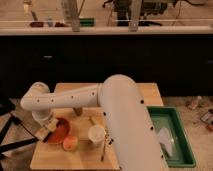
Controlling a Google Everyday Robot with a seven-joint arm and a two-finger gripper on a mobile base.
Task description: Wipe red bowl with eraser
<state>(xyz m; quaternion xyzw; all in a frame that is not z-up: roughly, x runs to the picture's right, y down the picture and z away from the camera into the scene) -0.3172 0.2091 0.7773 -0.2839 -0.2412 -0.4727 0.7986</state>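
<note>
The red bowl (60, 132) is a shallow red-orange dish at the left of the wooden table (145, 92). My gripper (46, 128) hangs from the white arm (75, 97) and sits over the bowl's left rim. It is shut on the eraser (43, 133), a small cream block with a dark edge that touches the bowl's left side. The arm hides part of the bowl's far rim.
An orange-yellow fruit (70, 143) lies just in front of the bowl. A white cup (96, 135) stands to its right, with a marker pen (104, 150) beside it. A green bin (175, 136) holding white paper stands right of the table. A dark counter runs behind.
</note>
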